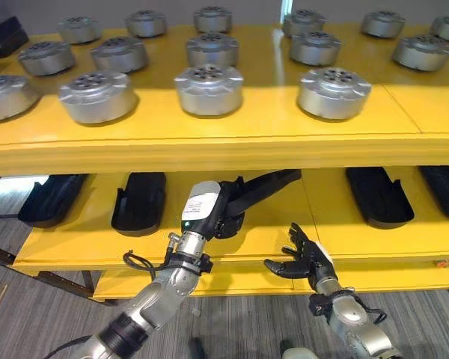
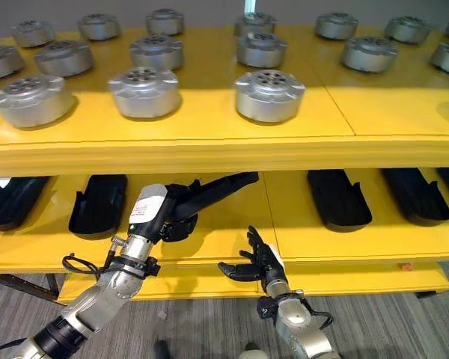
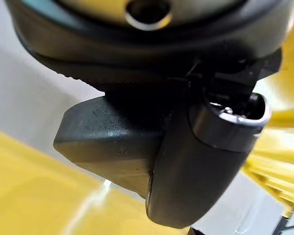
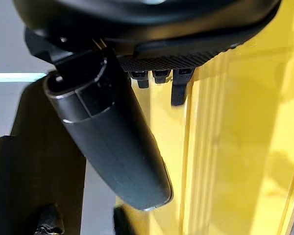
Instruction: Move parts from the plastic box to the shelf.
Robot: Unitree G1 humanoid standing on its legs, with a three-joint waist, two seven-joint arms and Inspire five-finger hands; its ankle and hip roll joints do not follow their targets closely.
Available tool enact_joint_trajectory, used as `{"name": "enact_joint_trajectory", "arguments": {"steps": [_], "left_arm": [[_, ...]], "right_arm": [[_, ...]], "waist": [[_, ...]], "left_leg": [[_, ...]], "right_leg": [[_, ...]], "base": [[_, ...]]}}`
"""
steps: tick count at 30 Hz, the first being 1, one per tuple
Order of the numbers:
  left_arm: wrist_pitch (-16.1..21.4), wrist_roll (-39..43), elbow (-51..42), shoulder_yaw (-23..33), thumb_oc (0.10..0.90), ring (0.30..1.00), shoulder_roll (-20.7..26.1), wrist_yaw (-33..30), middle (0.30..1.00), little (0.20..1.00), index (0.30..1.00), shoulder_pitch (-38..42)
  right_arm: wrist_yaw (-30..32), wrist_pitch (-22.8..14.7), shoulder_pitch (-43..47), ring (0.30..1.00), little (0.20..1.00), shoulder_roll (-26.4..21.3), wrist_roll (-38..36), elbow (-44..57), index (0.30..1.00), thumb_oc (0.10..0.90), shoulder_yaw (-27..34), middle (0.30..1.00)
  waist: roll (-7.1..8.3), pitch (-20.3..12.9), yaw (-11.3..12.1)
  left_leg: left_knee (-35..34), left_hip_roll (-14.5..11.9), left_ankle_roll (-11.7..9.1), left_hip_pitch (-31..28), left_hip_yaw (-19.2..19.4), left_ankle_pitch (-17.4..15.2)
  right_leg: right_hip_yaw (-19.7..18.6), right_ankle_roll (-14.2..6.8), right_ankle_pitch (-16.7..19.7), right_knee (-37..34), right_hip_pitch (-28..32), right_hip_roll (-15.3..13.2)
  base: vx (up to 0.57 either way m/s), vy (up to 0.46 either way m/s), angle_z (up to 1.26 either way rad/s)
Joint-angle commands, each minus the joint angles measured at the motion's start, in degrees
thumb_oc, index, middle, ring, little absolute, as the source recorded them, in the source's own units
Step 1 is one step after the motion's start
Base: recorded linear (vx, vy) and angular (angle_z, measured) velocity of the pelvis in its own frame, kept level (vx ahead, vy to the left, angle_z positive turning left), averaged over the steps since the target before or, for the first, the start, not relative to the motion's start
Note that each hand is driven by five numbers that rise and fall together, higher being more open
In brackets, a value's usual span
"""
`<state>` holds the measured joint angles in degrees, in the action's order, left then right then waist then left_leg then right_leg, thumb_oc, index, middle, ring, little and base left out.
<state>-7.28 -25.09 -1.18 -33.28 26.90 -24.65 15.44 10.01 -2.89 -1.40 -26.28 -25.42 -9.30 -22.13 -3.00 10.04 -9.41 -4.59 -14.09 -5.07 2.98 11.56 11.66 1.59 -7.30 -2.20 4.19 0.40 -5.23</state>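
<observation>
A long black plastic part (image 1: 268, 182) is held over the lower yellow shelf (image 1: 284, 232), its far end tilted up under the upper tier. My left hand (image 1: 226, 217) is shut on its near end, with the fingers curled round it; the left wrist view shows the thumb (image 3: 201, 161) from close up. My right hand (image 1: 303, 258) hovers at the lower shelf's front edge, to the right of the left hand. Its fingers are spread and hold nothing. In the right wrist view the thumb (image 4: 112, 147) sticks out beside the shelf edge (image 4: 245, 122).
Several black parts lie on the lower shelf, at the left (image 1: 138, 202) and at the right (image 1: 378, 196). The upper shelf (image 1: 269, 120) carries several round silver metal parts (image 1: 209, 90). Its front lip hangs low over the lower tier. Grey floor lies below.
</observation>
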Motion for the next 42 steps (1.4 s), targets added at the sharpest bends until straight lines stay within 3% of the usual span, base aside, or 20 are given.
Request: {"name": "enact_joint_trajectory", "arguments": {"steps": [1, 6, 10, 13, 17, 22, 29, 31, 35, 38, 42], "left_arm": [[-1.65, -1.74, -0.55, 1.93, 0.400, 0.300, 0.06, -4.71, 0.300, 0.300, 0.300, 13.92], [-6.30, -1.09, 4.35, 1.04, 0.400, 0.300, -2.33, -8.73, 0.300, 0.300, 0.300, 18.16], [-7.00, -0.02, 7.18, 1.51, 0.400, 0.300, -2.37, -13.57, 0.300, 0.300, 0.300, 21.91], [-8.69, 2.22, 8.56, 2.58, 0.400, 0.300, -0.12, -18.40, 0.300, 0.300, 0.300, 27.43], [-11.81, 3.66, 9.29, 3.36, 0.400, 0.300, 1.17, -22.21, 0.300, 0.300, 0.300, 31.12], [-17.42, -0.55, 8.59, 4.95, 0.400, 0.300, 2.54, -22.55, 0.300, 0.300, 0.300, 32.59], [-21.68, -3.15, 9.97, 4.80, 0.400, 0.300, 4.72, -18.35, 0.300, 0.300, 0.300, 33.83], [-21.58, -0.30, 11.03, 5.05, 0.400, 0.300, 4.85, -19.01, 0.300, 0.300, 0.300, 34.10], [-16.58, 12.26, 13.30, 7.16, 0.400, 0.300, 2.01, -23.43, 0.300, 0.300, 0.300, 32.60], [-11.40, 16.56, 14.17, 9.84, 0.400, 0.300, 0.18, -26.23, 0.300, 0.300, 0.300, 30.78], [-9.77, 19.56, 12.38, 12.64, 0.400, 0.300, -1.70, -28.82, 0.300, 0.300, 0.300, 28.85]], "right_arm": [[1.09, -0.40, 4.97, 1.000, 1.000, 1.17, 1.01, 4.33, 1.000, 0.900, 1.35, 1.000], [-0.73, 2.09, 5.15, 1.000, 1.000, 0.46, 2.22, 4.02, 1.000, 0.900, 0.52, 1.000], [-1.97, 1.96, 5.94, 1.000, 1.000, -0.10, 3.29, 5.19, 1.000, 0.900, -0.06, 1.000], [-1.68, 0.84, 7.46, 1.000, 1.000, -0.46, 2.22, 6.72, 1.000, 0.900, -1.36, 1.000], [-1.47, 0.43, 8.50, 1.000, 1.000, -0.21, 1.44, 9.35, 1.000, 0.900, -2.04, 1.000], [-0.82, 0.47, 8.24, 1.000, 1.000, -0.07, 1.47, 13.22, 1.000, 0.900, -2.14, 1.000], [0.07, 0.06, 8.98, 1.000, 1.000, -1.02, -0.46, 14.78, 1.000, 0.900, -1.07, 1.000], [0.01, 0.81, 9.22, 1.000, 1.000, -1.07, -0.61, 15.84, 1.000, 0.900, -0.68, 1.000], [0.97, 1.67, 10.55, 1.000, 1.000, -0.04, -0.55, 15.97, 1.000, 0.900, -0.69, 1.000], [1.57, 2.72, 11.14, 1.000, 1.000, 0.55, -0.25, 16.78, 1.000, 0.900, -0.79, 1.000], [2.27, 2.89, 11.44, 1.000, 1.000, 0.93, -0.53, 16.76, 1.000, 0.900, -0.75, 1.000]], "waist": [[3.93, 2.30, -0.87], [3.71, 4.18, -2.51], [3.84, 6.64, -3.53], [4.52, 11.10, -4.40], [5.56, 14.16, -4.43], [6.77, 16.68, -3.62], [7.43, 18.38, -2.76], [7.54, 18.59, -2.52], [7.83, 19.73, -1.70], [7.89, 19.75, -1.23], [7.87, 19.75, -0.68]], "left_leg": [[0.02, -0.57, -1.56, -5.77, -0.88, -6.25], [2.36, -1.58, -1.63, -4.23, -0.83, -6.09], [3.67, -1.72, -1.80, -1.53, -0.65, -6.11], [4.13, -1.44, -1.82, 1.90, -0.18, -5.69], [5.87, -1.37, -1.55, 6.61, -0.32, -5.45], [8.39, -1.74, -1.62, 11.97, -1.58, -5.22], [11.09, -2.23, -1.53, 16.09, -2.43, -5.48], [12.21, -2.24, -1.44, 17.44, -2.76, -5.75], [14.24, -1.90, -1.29, 19.36, -3.59, -6.31], [14.22, -1.86, -1.28, 20.40, -3.76, -6.14], [14.50, -1.88, -1.34, 21.87, -4.06, -5.94]], "right_leg": [[3.12, 0.94, -1.24, 2.62, 0.55, -1.32], [1.92, 1.71, -3.54, 7.96, -2.94, -0.14], [0.92, 2.05, -4.49, 10.86, -7.20, 0.47], [-0.03, 2.57, -4.76, 13.05, -12.38, 1.49], [0.09, 3.27, -5.15, 16.56, -17.84, 2.18], [0.75, 4.00, -6.17, 20.54, -22.81, 2.94], [1.45, 4.63, -7.69, 24.90, -26.65, 3.39], [1.61, 4.87, -8.45, 26.64, -27.89, 3.51], [2.25, 5.20, -10.11, 29.81, -29.46, 3.17], [2.44, 5.32, -10.50, 30.72, -30.69, 3.22], [2.81, 5.57, -10.93, 31.62, -32.02, 3.11]], "base": [[-0.10, -0.084, -0.22], [-0.02, -0.070, -0.08], [-0.13, -0.025, -0.16], [-0.24, -0.025, -0.14], [-0.17, -0.056, -0.07], [-0.13, -0.101, -0.02], [-0.06, -0.072, 0.02], [-0.03, -0.059, 0.09], [-0.03, -0.053, 0.06], [-0.03, -0.029, 0.01], [-0.01, -0.013, 0.00]]}}
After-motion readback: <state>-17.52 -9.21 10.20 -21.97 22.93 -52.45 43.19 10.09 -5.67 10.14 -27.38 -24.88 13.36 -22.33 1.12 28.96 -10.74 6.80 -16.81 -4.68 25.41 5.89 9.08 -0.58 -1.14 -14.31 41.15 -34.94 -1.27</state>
